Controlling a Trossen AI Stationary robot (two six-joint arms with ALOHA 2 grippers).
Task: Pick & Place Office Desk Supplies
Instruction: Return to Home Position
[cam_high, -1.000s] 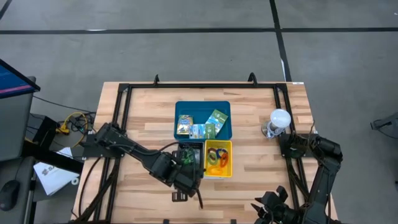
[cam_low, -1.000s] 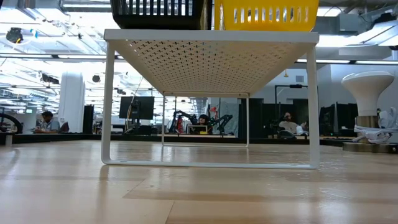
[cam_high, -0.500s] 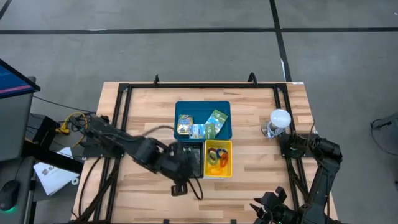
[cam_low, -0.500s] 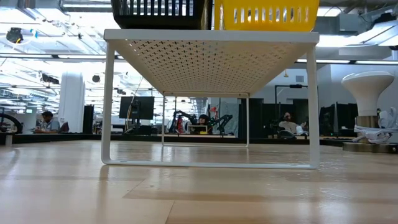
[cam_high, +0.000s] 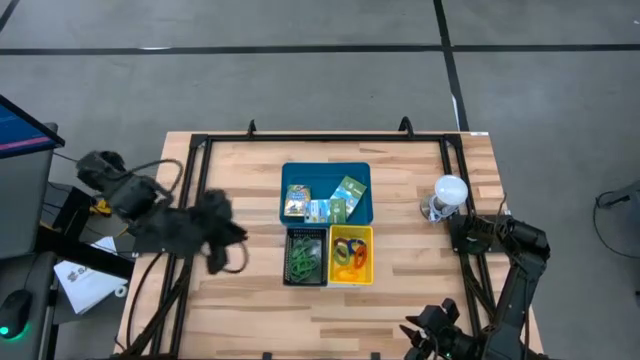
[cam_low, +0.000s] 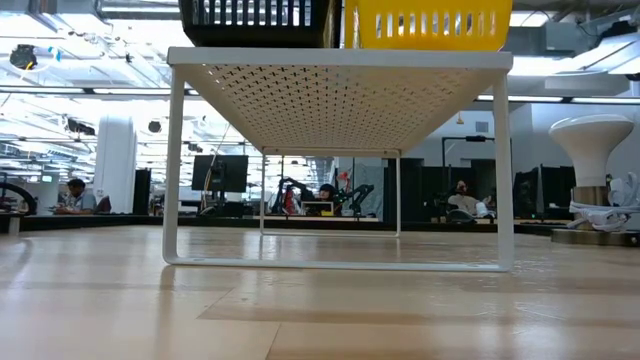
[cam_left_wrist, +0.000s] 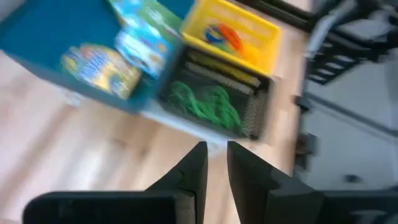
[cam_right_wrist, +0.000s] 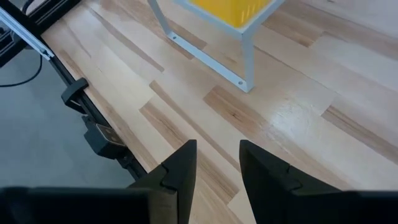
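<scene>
Blue bin (cam_high: 325, 172) holds the printed packets (cam_high: 318, 205); touching it, the black bin (cam_high: 307, 233) carries green rubber bands (cam_high: 304, 262) and the yellow bin (cam_high: 350, 279) mixed-colour bands (cam_high: 348, 252), both atop a white perforated shelf (cam_low: 340, 100). The left gripper (cam_left_wrist: 216, 163) hangs over the wooden surface (cam_high: 250, 190) left of them, fingers narrowly parted, empty. The right gripper (cam_right_wrist: 217, 165) waits at the near right corner, fingers slightly apart, empty. A white bulb-like object (cam_high: 449, 192) stands at the right edge.

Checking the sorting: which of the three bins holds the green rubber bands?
The black bin: green bands fill it. The yellow bin beside it holds mixed-colour bands, the blue bin printed packets.
</scene>
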